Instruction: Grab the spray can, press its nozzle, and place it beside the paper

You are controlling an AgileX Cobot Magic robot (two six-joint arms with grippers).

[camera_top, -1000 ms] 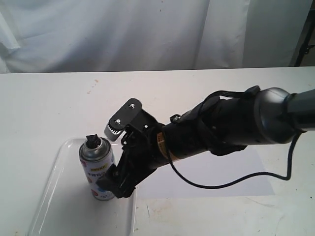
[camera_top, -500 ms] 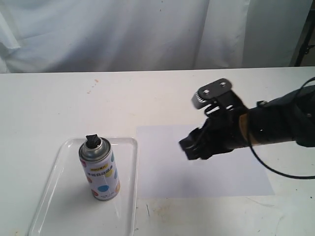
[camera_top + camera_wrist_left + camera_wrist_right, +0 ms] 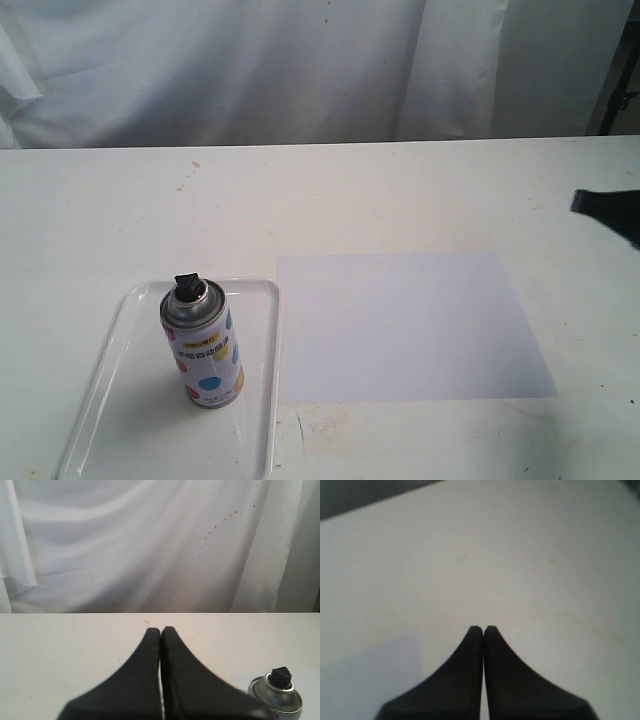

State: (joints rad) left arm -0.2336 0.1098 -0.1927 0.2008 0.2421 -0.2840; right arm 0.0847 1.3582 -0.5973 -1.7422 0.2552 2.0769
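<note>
Spray can (image 3: 203, 352), cylindrical, glossy, silver-domed

Table: the white table (image 3: 420, 190) is scuffed and faintly stained, and is seen up to its far edge.
Tray: a clear plastic tray (image 3: 115, 400) is set near the left.
Paper: the white paper (image 3: 410, 325) is laid flat just beside the tray, toward the right edge.

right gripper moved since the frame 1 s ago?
Yes. The right gripper has withdrawn rightward, from beside the spray can, across the paper, to the exterior view's right edge.
</note>
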